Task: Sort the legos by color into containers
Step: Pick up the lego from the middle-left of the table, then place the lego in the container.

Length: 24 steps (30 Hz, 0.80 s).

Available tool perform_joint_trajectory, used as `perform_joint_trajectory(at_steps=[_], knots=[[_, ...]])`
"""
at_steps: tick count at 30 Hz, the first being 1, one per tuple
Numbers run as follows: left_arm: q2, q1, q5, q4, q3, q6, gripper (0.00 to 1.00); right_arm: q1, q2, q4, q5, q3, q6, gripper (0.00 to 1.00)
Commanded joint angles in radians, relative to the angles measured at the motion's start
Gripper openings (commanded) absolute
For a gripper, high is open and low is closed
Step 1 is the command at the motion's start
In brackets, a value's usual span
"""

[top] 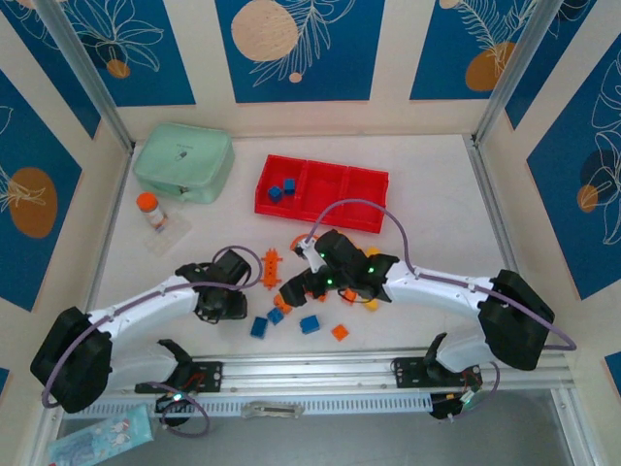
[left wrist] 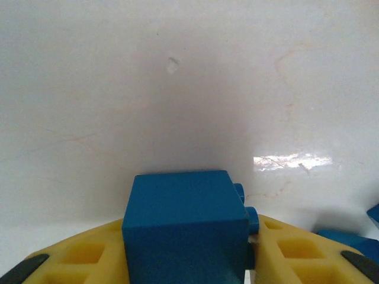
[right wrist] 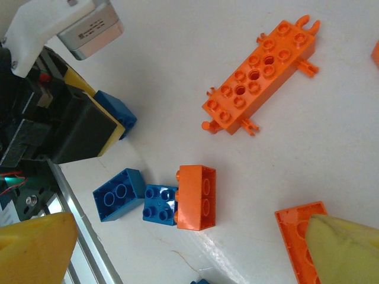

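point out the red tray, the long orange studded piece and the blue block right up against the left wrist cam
red tray [top: 325,184]: top external view, bare floor of its middle compartment
long orange studded piece [right wrist: 260,77]: right wrist view, its studded top
blue block [left wrist: 183,231]: left wrist view, its near face

— What stands around the table [top: 437,223]?
— Cream walls [top: 393,58] on three sides, hung with blue panels [top: 291,49] that carry white leaf drawings and peach discs
— And at the far corners?
— A slanting aluminium post [top: 82,73] at each one, with a metal rail [top: 310,369] along the near edge
— The tabletop itself?
— White, faintly veined, with one bright patch of glare [left wrist: 290,161]
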Motion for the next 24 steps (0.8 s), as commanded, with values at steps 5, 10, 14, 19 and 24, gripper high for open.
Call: perform_joint_trajectory(at_steps=[5, 10, 14, 19, 24], knots=[[-0.039, -0.007, -0.087, -0.056, 0.152, 0.065, 0.36, -0.082, -0.086, -0.045, -0.005, 0.037, 0.008, 0.99], [0.070, -0.002, -0.153, -0.041, 0.337, 0.139, 0.35, -0.187, -0.121, -0.080, -0.042, 0.045, 0.027, 0.99], [0.205, 0.019, -0.197, -0.001, 0.512, 0.213, 0.34, -0.261, -0.145, -0.124, -0.022, 0.054, 0.028, 0.99], [0.433, 0.063, -0.226, 0.056, 0.754, 0.304, 0.33, -0.376, -0.171, -0.150, -0.046, 0.058, 0.043, 0.99], [0.681, 0.127, -0.258, 0.055, 1.018, 0.329, 0.32, -0.450, -0.185, -0.138, -0.082, 0.049, 0.050, 0.99]])
